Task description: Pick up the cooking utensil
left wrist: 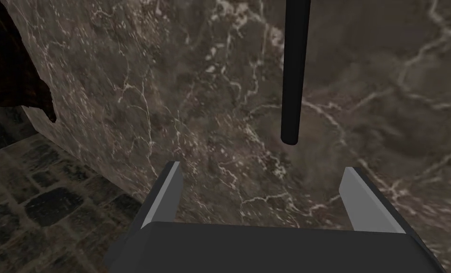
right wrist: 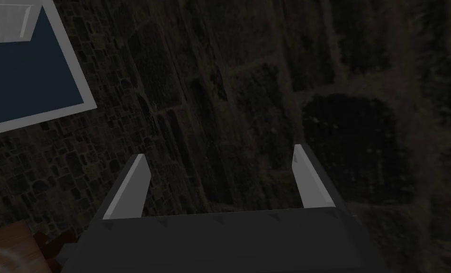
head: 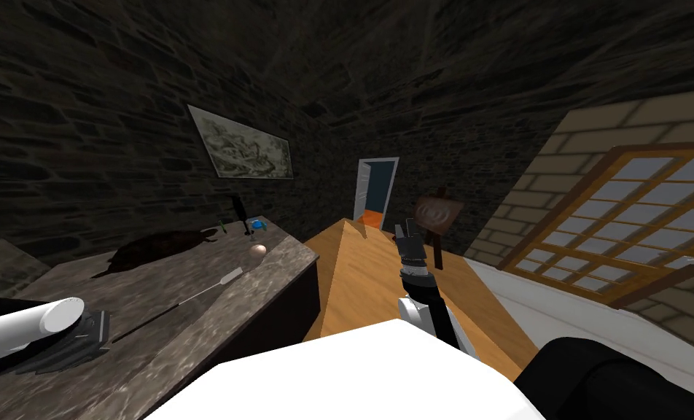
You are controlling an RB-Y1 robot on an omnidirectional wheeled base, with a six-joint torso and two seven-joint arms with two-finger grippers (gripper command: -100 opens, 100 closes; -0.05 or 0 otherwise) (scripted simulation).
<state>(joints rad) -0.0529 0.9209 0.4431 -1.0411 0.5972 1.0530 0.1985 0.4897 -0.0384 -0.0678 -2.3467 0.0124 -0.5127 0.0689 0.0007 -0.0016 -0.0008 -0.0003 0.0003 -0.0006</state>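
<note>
While the left gripper hangs over the marbled counter with fingers spread, the utensil lies flat on it, black handle end just ahead of the gap, not touching. White head points away. Right gripper is spread too, facing the dark stone wall. Any marks on the wall picture are too small to read.

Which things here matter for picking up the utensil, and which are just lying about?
For the job: long black-handled utensil; marble counter under it; left gripper, open, just short of the handle's end.
Lying about: pinkish egg-shaped thing; small blue object; dark brown mass; right gripper, open.
</note>
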